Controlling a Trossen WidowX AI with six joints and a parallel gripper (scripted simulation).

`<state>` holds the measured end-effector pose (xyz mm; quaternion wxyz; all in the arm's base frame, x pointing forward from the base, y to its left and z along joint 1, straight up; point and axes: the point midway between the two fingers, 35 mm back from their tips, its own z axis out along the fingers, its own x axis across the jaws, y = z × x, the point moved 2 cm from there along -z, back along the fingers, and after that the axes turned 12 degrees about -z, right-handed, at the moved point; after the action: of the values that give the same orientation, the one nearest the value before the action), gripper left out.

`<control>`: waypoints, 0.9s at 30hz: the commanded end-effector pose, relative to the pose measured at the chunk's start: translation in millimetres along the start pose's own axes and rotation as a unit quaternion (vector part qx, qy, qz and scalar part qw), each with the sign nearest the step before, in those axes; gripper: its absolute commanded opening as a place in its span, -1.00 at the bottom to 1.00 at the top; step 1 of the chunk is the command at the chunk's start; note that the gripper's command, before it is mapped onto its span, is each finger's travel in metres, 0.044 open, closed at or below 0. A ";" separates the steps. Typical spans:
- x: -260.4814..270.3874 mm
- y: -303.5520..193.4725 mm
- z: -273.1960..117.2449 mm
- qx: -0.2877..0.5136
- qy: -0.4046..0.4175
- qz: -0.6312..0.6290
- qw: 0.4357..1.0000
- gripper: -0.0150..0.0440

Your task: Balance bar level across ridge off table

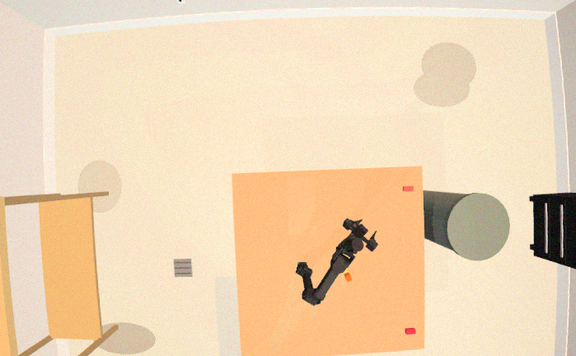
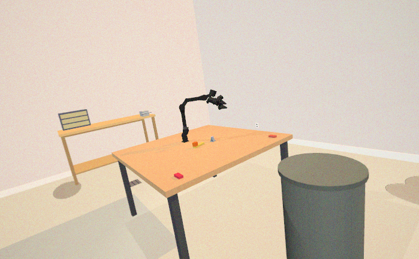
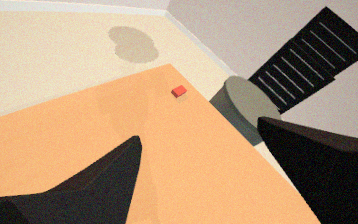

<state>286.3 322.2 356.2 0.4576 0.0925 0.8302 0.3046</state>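
Nearest the camera was a big grey-green drum [image 1: 478,227] [image 2: 323,170] [image 3: 252,97], just off the bench [image 1: 280,212] [image 2: 159,160] [image 3: 80,150], so nothing to do with the job. The claw [image 1: 368,227] [image 2: 226,105] [image 3: 198,132] hung wide open well above the bench, nothing in it. The bar [image 1: 346,271] [image 2: 199,145] was down on the bench in front of the arm, yellow, with an orange block [image 1: 348,277] [image 2: 195,144] at one end, and the little grey ridge [image 2: 212,139] stood just beyond the other end. That block was my worry: if it's fixed on and heavy, the balance point would sit nearer it, so centring the bar by length would probably tip the block end onto the bench. Gripping far from that point could let the bar swivel in the claw, and a sloppy approach might've knocked the ridge over. Letting go before it sat level, or uneven fingers on release, could've spoiled it too.
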 end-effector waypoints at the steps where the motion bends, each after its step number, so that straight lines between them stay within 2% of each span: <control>1: -0.2 -1.0 0.5 0.001 0.000 -0.002 1.000 0.78; 3: -2.2 -9.2 4.0 0.013 0.004 -0.016 1.000 0.60; 4: -3.6 -15.4 6.5 0.022 0.007 -0.027 0.999 0.58; 15: -17.9 -85.6 25.8 0.111 0.056 -0.133 0.983 0.58; 27: -28.9 -163.1 29.7 0.188 0.138 -0.225 0.946 0.58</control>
<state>344.4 210.8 283.1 0.3955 -0.0349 0.9150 0.0713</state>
